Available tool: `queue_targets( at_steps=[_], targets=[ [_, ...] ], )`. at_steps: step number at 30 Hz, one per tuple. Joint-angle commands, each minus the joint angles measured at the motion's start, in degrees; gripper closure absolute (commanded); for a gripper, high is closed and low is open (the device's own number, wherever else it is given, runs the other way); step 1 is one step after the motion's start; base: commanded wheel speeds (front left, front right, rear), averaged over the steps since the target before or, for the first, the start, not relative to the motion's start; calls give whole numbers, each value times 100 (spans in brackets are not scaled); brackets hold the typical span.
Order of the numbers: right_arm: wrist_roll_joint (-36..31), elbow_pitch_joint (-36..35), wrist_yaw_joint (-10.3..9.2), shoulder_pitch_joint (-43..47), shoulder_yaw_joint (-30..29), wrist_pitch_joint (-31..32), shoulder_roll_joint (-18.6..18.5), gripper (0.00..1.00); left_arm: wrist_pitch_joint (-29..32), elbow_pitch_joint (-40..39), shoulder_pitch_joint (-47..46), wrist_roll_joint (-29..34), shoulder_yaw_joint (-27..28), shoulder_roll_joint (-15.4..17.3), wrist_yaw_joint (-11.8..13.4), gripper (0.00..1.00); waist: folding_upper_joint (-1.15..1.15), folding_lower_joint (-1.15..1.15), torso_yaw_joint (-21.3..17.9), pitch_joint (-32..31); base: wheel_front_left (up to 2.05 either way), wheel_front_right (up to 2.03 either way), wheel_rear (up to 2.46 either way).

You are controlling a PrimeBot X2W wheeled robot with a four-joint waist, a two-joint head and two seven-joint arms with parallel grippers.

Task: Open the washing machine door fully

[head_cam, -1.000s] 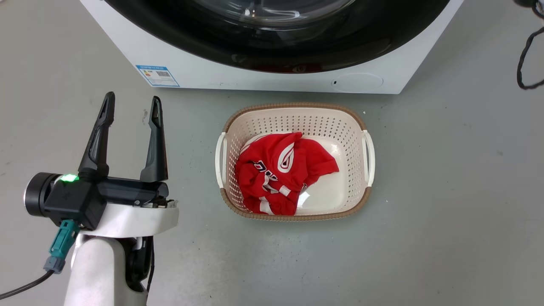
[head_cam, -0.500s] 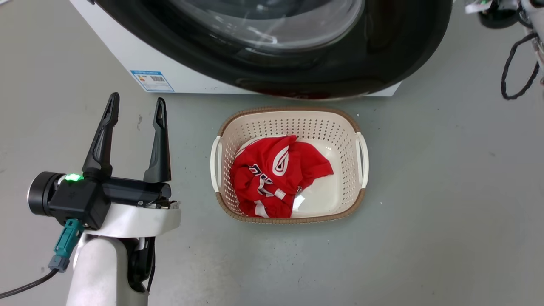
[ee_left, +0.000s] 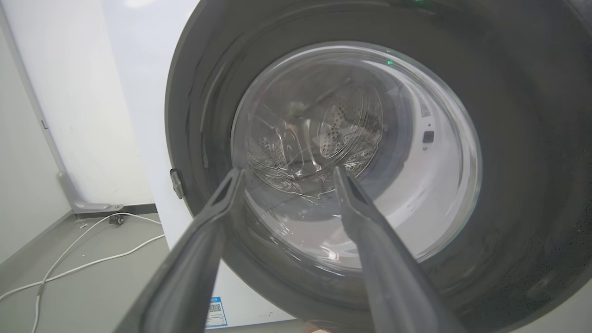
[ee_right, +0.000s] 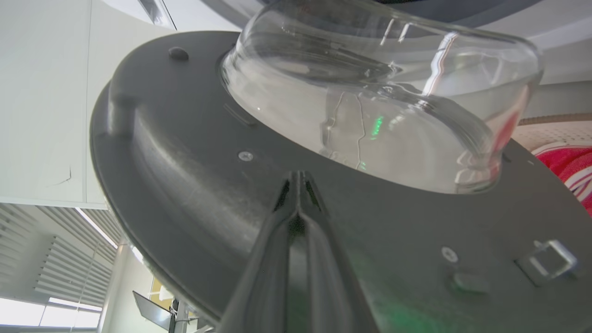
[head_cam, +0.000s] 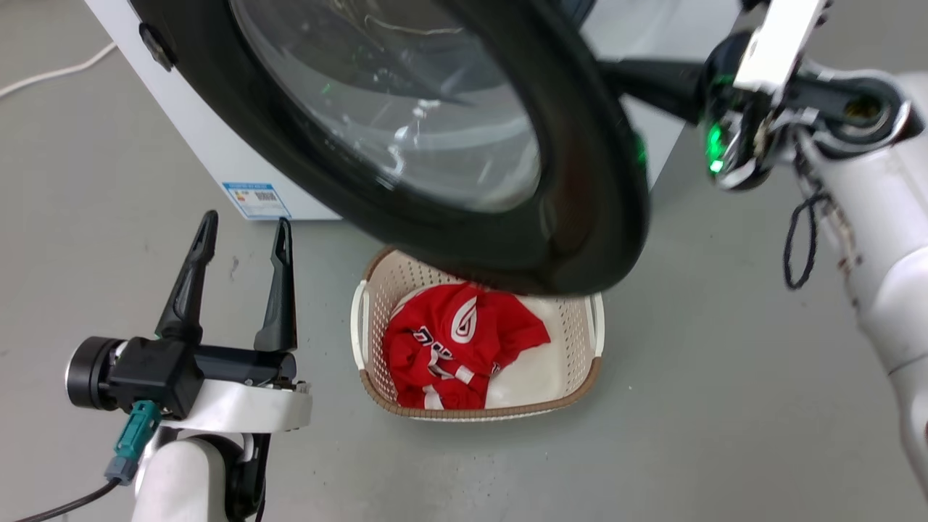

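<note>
Head view: looking down on the washing machine door [head_cam: 406,130], swung part way out from the white washing machine [head_cam: 196,138] and hanging over the far rim of the cream basket [head_cam: 362,319]. Right wrist view: looking along the right gripper [ee_right: 298,178], fingers pressed tight together, holding nothing, tips right at the grey inner side of the door, just under the glass bowl [ee_right: 370,106]; seems to be pushing there, though hard to be sure of a real touch. Over at the left gripper [head_cam: 245,221]: fingers spread wide, holding nothing, pointing at the door's front from a little way off. Could go wrong like this: could slip off that smooth grey side, with only thin tips to push with, and then no more swing. Could also bang into the spread left fingers on a wide swing, being on the hinge side. Off to one side of the right fingertips, a small metal latch loop [ee_right: 548,256], easy to snag. Under the door, a red shirt [head_cam: 457,341] in the basket, close below the black rim.
</note>
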Motion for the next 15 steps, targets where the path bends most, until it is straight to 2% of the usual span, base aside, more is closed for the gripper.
queue_targets(
  at_steps=[1, 8, 15],
  targets=[
    [25, -97, 0, 159, 48, 63, 87, 100, -13, 17, 63, 39, 0, -16, 2, 0, 0, 0, -35, -120, 0, 0, 0],
    [167, -1044, 0, 1051, 320, 367, 244, 100, -13, 138, 268, 70, -59, -54, 1, 0, 0, 0, -44, -463, 0, 0, 0],
    [249, -1893, 0, 1746, 665, 341, 486, 100, -13, 208, 404, 70, -107, -88, 2, 0, 0, 0, 0, -628, 0, 0, 0]
  ],
)
